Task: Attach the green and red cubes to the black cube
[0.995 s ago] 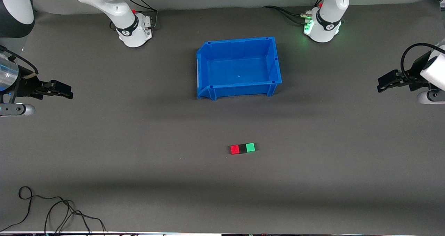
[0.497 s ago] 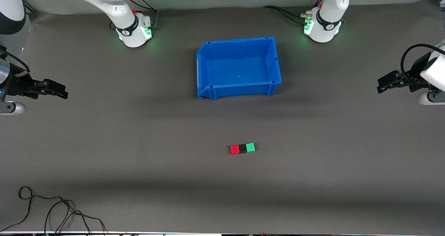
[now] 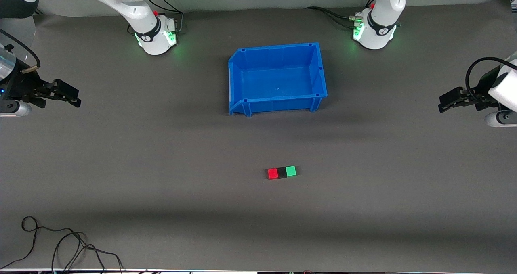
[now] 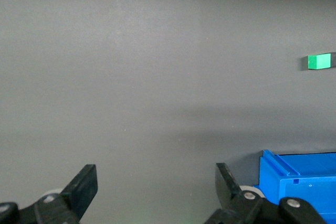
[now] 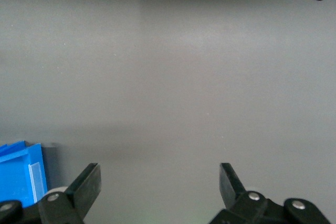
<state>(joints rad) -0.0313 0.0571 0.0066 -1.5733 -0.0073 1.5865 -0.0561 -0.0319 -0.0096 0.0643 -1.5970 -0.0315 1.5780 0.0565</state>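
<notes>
The red cube (image 3: 273, 173), black cube (image 3: 282, 172) and green cube (image 3: 291, 171) sit touching in one row on the surface (image 3: 161, 165), just below the centre of the front view, the black one in the middle. They lie nearer the front camera than the blue bin (image 3: 237, 84). The joining looks finished, with nothing evidently left to do. The left gripper (image 3: 448, 99) hangs at the frame's right edge and the right gripper (image 3: 66, 93) at its left edge, both over bare surface, fingers spread apart and empty, well away from the cubes.
</notes>
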